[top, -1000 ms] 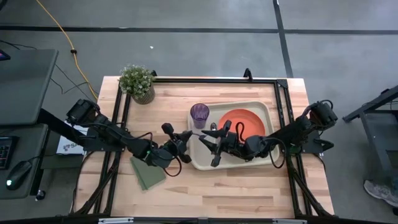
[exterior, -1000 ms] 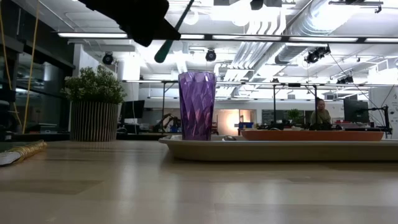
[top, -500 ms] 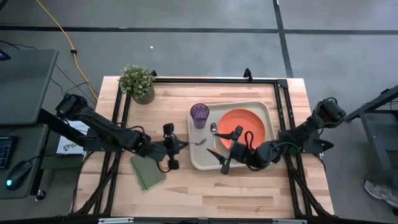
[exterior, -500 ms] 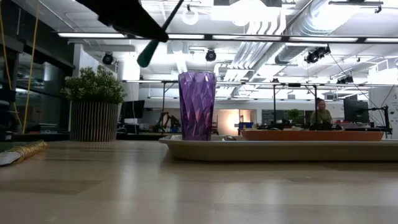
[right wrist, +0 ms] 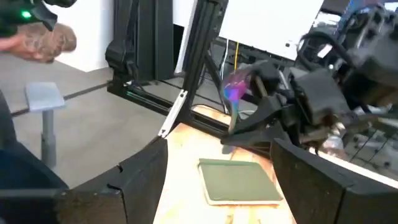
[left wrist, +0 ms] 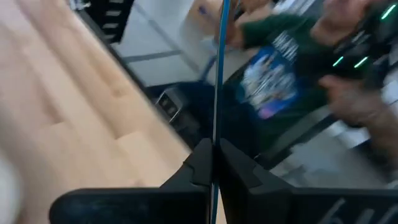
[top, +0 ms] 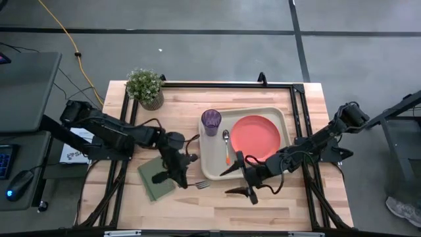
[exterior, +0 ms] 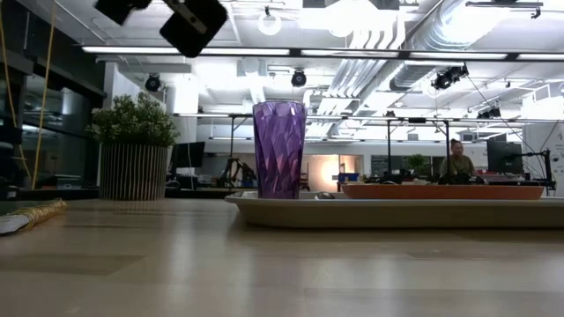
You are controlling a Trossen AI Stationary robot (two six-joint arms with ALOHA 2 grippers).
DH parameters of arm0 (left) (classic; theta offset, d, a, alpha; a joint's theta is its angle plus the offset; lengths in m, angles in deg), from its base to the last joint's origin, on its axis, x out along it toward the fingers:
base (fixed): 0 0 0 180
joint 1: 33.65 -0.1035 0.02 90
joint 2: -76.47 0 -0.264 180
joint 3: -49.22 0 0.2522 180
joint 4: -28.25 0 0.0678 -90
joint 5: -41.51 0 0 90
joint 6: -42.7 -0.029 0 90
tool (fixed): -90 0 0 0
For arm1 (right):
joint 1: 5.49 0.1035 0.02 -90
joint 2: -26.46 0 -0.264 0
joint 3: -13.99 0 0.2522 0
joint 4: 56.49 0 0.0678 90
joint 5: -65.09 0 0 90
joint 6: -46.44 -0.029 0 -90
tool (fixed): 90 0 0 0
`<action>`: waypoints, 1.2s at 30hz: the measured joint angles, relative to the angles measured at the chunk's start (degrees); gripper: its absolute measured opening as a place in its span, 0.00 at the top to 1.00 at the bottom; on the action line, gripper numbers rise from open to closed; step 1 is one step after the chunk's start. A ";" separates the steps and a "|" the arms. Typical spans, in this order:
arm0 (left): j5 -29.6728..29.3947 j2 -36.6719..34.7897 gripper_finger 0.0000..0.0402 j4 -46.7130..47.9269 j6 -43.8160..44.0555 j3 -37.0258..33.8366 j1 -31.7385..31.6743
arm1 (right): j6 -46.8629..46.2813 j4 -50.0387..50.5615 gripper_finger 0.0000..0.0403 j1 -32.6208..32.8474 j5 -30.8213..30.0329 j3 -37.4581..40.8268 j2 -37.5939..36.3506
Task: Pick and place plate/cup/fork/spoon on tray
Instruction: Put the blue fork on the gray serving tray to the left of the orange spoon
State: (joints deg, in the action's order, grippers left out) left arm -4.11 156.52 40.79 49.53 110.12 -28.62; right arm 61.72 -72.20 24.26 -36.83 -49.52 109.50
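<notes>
On the wooden desk [top: 263, 204], the left hand [top: 179, 172], now pulled to seven o'clock of the cream rectangular plastic tray [top: 212, 166], pinches the half-hidden slim blue-handled fork [top: 197, 185], while the right hand [top: 245, 183] has spread empty.

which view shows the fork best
The high view: the fork shows tines and all, held by the left gripper beside the green pad. The left wrist view shows only its blue handle edge-on between the shut fingers. The low view misses it; the right wrist view is unclear.
</notes>
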 joint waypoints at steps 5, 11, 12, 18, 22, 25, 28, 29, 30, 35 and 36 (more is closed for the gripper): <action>9.30 4.66 1.00 -9.88 10.90 0.05 -2.24 | 1.76 -0.79 0.32 -1.64 -3.21 0.00 0.22; 13.58 13.11 1.00 -12.44 17.53 2.77 -2.12 | 5.65 -0.76 0.32 -3.10 -3.65 0.00 0.96; 14.22 14.56 1.00 -12.73 18.39 3.91 -1.97 | 6.76 -0.52 0.32 -3.14 -4.14 0.00 1.23; 18.85 18.27 1.00 -12.26 24.12 7.90 -2.40 | 10.69 0.46 0.32 -2.43 -6.57 0.00 2.91; 19.04 16.33 1.00 -10.44 25.40 7.97 -3.46 | 12.92 1.57 0.32 -0.61 -12.77 0.00 2.91; 17.74 13.77 1.00 -8.39 24.01 8.10 -3.71 | 16.12 1.13 0.32 1.25 -16.65 0.00 2.91; 15.97 12.72 1.00 -6.21 23.21 8.08 -4.20 | 18.55 0.37 0.32 2.84 -18.98 -0.02 2.91; 15.23 12.48 1.00 -5.72 23.19 8.08 -4.43 | 19.65 -0.03 0.32 3.25 -19.78 -0.02 2.91; 14.54 12.39 1.00 -5.67 23.19 8.08 -4.70 | 20.73 -0.46 0.32 3.62 -20.67 -0.02 2.91; 12.48 12.73 1.00 -3.84 23.15 8.06 -5.50 | 25.51 0.18 0.32 4.12 -22.98 -0.02 2.91; 12.18 12.82 1.00 -3.57 23.17 8.06 -5.67 | 25.96 0.66 0.32 4.11 -22.55 -0.02 2.91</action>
State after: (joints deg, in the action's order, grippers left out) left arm 8.07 169.34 37.21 72.70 118.18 -34.29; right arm 87.69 -71.54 28.38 -59.38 -49.55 112.41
